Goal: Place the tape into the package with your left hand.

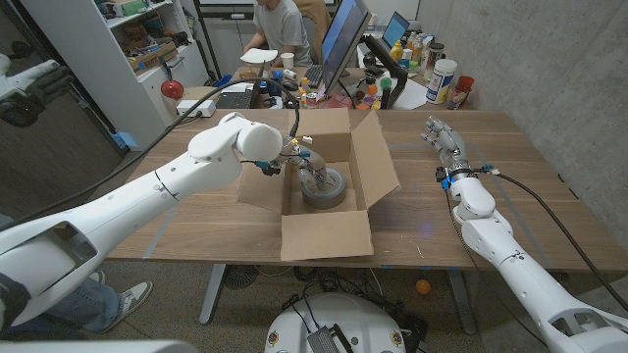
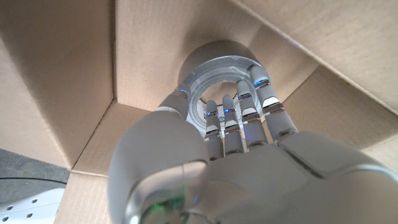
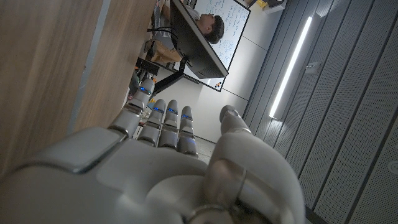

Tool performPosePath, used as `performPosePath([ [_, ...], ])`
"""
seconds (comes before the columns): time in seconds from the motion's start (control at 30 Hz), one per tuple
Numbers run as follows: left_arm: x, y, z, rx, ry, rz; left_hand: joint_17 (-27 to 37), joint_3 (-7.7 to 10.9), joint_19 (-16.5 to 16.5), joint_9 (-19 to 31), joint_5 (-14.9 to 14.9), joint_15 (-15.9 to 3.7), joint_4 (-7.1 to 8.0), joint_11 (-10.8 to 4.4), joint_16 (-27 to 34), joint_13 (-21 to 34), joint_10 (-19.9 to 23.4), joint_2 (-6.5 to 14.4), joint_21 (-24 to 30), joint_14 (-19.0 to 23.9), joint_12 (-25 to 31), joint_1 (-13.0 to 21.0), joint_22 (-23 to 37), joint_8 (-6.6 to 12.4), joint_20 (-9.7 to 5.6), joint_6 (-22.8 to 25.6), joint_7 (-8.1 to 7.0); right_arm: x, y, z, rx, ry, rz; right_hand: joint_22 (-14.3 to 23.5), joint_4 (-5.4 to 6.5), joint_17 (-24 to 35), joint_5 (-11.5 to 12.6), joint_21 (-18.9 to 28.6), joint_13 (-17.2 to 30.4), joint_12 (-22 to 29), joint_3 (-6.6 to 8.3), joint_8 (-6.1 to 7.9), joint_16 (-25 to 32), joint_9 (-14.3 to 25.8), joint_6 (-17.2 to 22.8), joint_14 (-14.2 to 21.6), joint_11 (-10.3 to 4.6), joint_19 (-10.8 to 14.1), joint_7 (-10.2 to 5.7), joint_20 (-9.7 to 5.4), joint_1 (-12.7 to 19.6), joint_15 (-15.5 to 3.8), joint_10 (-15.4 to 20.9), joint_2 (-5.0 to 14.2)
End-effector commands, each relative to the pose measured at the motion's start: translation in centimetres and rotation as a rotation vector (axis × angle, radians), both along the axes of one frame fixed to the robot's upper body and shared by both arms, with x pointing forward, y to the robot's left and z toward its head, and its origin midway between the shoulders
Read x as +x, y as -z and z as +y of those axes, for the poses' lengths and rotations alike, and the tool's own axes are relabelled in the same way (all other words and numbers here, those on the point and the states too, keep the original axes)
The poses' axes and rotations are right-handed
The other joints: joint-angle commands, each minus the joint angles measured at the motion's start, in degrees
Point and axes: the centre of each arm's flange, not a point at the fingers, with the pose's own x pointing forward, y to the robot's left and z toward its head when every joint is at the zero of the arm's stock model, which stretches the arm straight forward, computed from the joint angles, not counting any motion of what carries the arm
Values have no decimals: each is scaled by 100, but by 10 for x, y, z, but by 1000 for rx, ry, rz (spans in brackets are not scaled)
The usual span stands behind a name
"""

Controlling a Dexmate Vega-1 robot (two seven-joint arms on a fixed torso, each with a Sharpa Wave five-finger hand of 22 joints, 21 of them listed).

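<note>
An open cardboard package (image 1: 327, 235) stands mid-table with its flaps spread. Inside it lies a grey tape roll (image 1: 327, 188), down near the package floor. My left hand (image 1: 306, 165) reaches into the package and is letting go of the roll. In the left wrist view my left hand (image 2: 236, 155) has fingers (image 2: 244, 106) hooked into the core of the tape (image 2: 214, 62), with the thumb on its outer side and the cardboard walls (image 2: 62, 74) all round. My right hand (image 1: 444, 140) is held above the table far to the right, fingers straight and apart, holding nothing; the right wrist view has it (image 3: 161, 162) beside the tabletop (image 3: 43, 62).
Along the table's far edge are laptops (image 1: 345, 39), bottles and a white canister (image 1: 442, 80), with a person (image 1: 280, 29) seated behind. A black cable (image 1: 545, 201) crosses the table near my right arm. A shelf (image 1: 118, 49) stands at the back left.
</note>
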Motion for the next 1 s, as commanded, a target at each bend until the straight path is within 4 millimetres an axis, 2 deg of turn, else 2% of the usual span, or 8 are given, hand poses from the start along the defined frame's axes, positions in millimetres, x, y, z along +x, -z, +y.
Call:
performPosePath([
  [0.03, -6, -14, 5, -68, 2, -14, 12, 1, -24, 13, -2, -16, 3, -45, 26, -16, 86, 30, -26, -7, 58, -37, 15, 2, -1, 24, -15, -2, -3, -1, -8, -1, -3, 17, -8, -5, 7, -1, 2, 11, -22, -27, 34, -1, 20, 45, -3, 9, -10, 47, 50, 19, 29, 3],
  [0.43, -17, -43, 17, -186, 22, -104, -13, 34, -45, 13, 12, -26, -15, -75, 21, -73, 89, 75, -67, -62, 68, -23, 17, -3, 1, 22, -31, -4, -5, -1, -12, 0, -8, 18, -5, -5, 6, -1, 2, 11, -26, -28, 34, -1, 18, 45, -3, 9, -9, 48, 47, 15, 31, 5],
  [0.7, -26, -71, 50, -452, 56, -205, -30, 43, -78, 12, 16, -53, -13, -126, 21, -120, 83, 95, -108, -100, 73, -46, 17, -27, 2, -38, -57, -10, -12, 0, -28, 5, -22, 18, -4, -4, 6, 0, 2, 11, -28, -28, 35, -1, 18, 46, -5, 11, -8, 45, 47, 15, 32, 8],
  [0.87, -30, -82, 81, -676, 69, -285, -36, 43, -105, 12, 18, -78, -4, -163, 14, -146, 60, 108, -136, -147, 69, -70, 16, -32, 2, -56, -67, -17, -20, 3, -49, 8, -41, 18, -7, -6, 6, -1, 2, 9, -29, -27, 35, -1, 20, 48, -1, 8, -16, 50, 51, 20, 28, 5],
  [1.0, -32, -86, 107, -870, 77, -366, -50, 66, -170, 11, 30, -111, -54, -232, 19, -184, 34, 117, -187, -181, 66, -18, 14, -12, 0, -11, -97, -23, -29, 7, -69, 16, -59, 18, -8, -6, 6, -1, 2, 9, -30, -29, 34, -1, 17, 46, -5, 7, -27, 48, 53, 19, 29, 6],
])
